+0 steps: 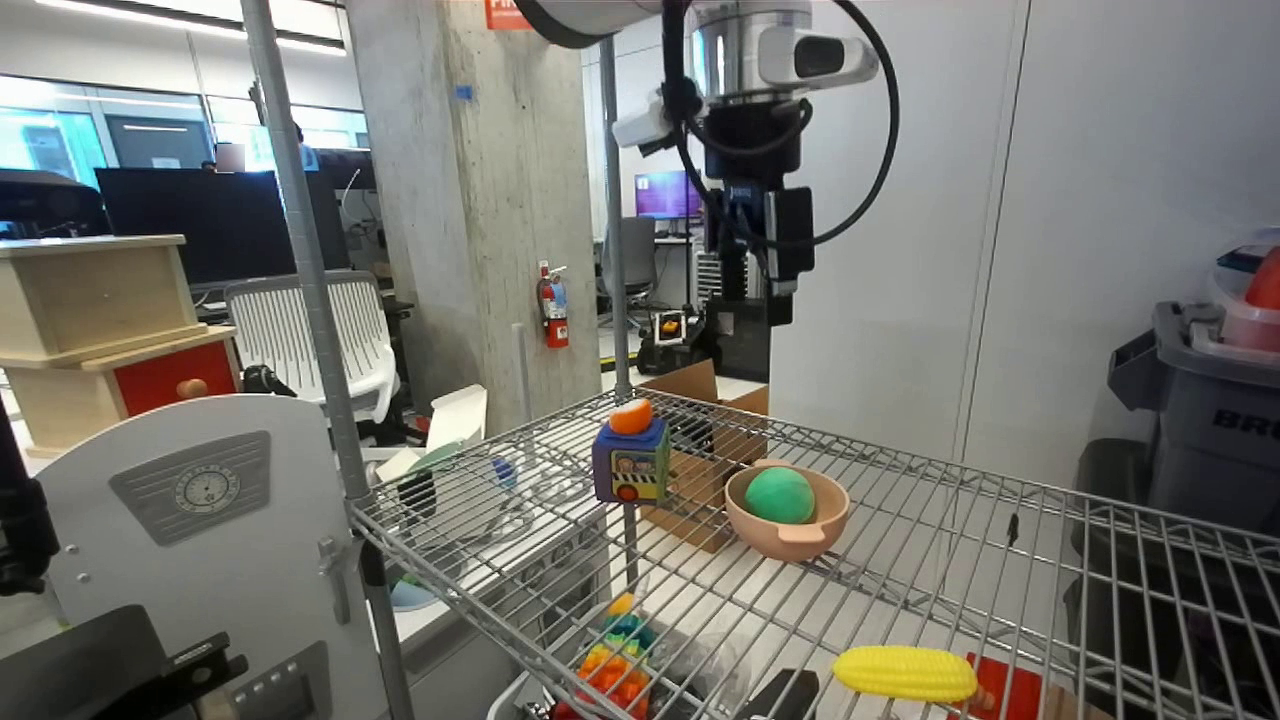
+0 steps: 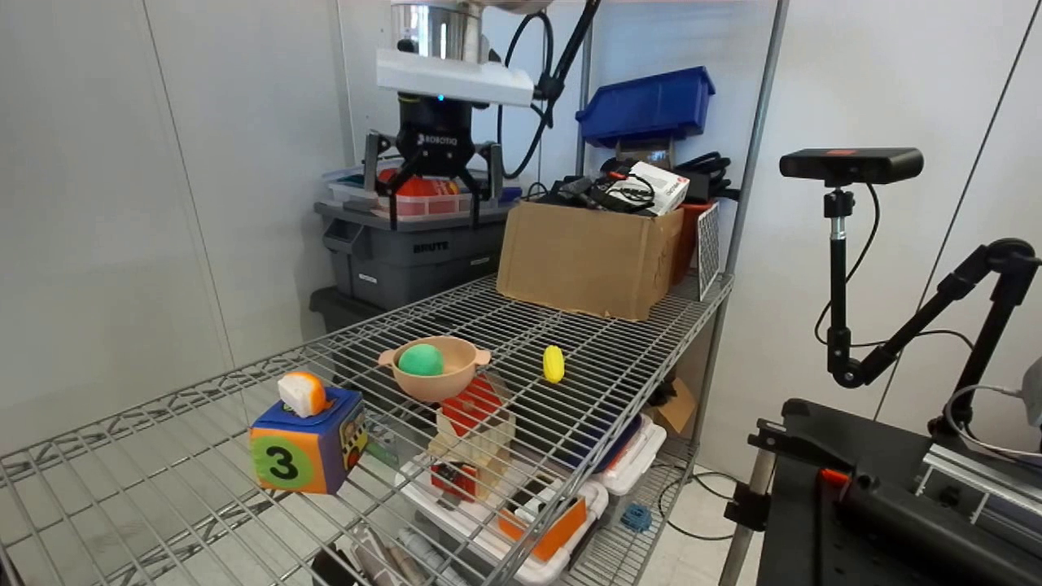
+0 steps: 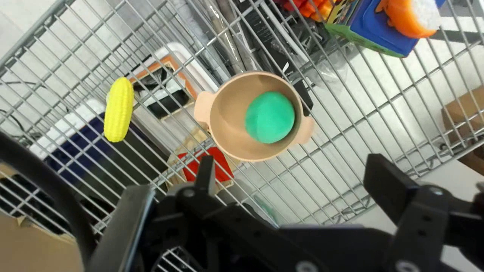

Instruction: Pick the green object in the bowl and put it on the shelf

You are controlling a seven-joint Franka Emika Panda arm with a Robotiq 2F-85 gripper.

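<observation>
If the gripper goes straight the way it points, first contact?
Probably the bowl; in both exterior views it sits roughly below the open gripper. Depth is unclear: the green ball inside might come first.

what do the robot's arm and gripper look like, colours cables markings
The arm is white and shiny silver. The gripper is mostly black, with two jointed fingers and white lettering reading ROBOTIQ. Above it sits a white bar with a small blue light, and a black cable loops alongside.
</observation>
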